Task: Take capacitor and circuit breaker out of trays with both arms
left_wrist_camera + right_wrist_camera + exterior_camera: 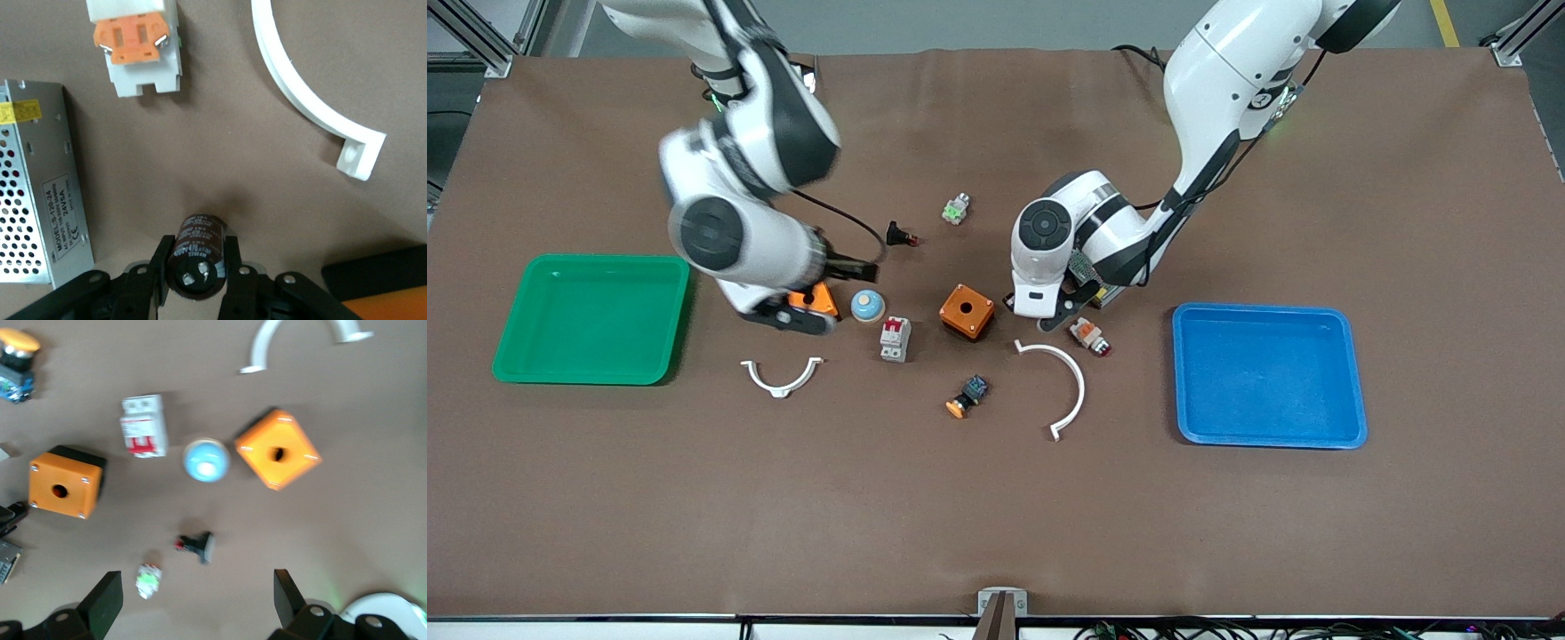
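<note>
The front view looks steeply down from high across the brown worktop (996,498), facing both robot bases. Each wrist view looks straight down at close range. Front and right wrist views share the white-grey breaker with red lever (895,339) (143,425).

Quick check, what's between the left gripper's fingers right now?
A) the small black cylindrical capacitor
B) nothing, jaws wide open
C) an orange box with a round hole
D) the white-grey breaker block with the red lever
A. In the left wrist view the left gripper has its fingers pressed against both sides of the small black cylindrical capacitor, while the white-grey breaker block with the red lever lies untouched on the table.
</note>
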{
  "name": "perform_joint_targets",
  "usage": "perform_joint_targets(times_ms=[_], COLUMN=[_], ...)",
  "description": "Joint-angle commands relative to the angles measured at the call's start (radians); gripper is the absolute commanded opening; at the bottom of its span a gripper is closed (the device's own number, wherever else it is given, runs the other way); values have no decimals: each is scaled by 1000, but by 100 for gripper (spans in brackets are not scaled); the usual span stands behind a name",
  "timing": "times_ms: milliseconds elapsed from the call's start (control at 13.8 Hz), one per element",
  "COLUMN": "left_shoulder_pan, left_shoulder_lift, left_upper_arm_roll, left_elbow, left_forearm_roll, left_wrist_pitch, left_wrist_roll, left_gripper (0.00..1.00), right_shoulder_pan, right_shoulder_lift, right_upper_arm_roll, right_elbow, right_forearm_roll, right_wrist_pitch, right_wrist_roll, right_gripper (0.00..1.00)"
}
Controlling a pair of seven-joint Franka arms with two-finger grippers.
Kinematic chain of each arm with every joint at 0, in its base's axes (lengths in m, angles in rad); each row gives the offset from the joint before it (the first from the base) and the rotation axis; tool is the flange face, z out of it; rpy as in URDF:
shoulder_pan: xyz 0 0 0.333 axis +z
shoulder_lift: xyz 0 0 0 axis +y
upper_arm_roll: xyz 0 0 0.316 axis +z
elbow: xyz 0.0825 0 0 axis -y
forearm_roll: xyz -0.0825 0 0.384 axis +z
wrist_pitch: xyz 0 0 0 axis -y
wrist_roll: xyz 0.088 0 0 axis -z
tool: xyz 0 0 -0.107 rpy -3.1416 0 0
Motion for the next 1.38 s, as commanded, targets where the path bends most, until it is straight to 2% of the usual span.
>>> perform_joint_targets(times_ms=[0, 145, 291, 582, 800, 1018, 1309], left_shoulder_pan=[3, 14, 53, 185, 306, 429, 552], left_shoulder_lift=[-12, -56, -124, -205, -279, -357, -449], left_upper_arm_roll=[3, 10, 21, 21, 18, 17, 12], left_elbow=[12, 16, 33, 116, 159, 179, 180], left_forearm_roll=[20, 20, 33, 90, 90, 80, 73], left_wrist_pitch=[2, -14, -72, -228, -328, -426, -510], left_wrist_roll=[-22, -19, -2, 174, 414, 681, 964], left_gripper=[100, 100, 100, 100, 100, 100, 100], right_shoulder_pan=[-101, -186, -267, -434, -461, -461, -468], right_shoulder_lift=[-109, -190, -236, -249, -264, -258, -241], right_upper_arm_roll=[12, 11, 12, 11, 11, 12, 11], right_elbow=[-76, -153, -185, -186, -147, -46, 104], right_forearm_roll=[-43, -51, -109, -135, -192, -250, -252], right_wrist_pitch=[-58, -49, -47, -33, -33, -41, -43], right_wrist_roll=[-71, -187, -290, -548, -573, -573, -573], right_gripper=[100, 100, 100, 100, 100, 100, 100])
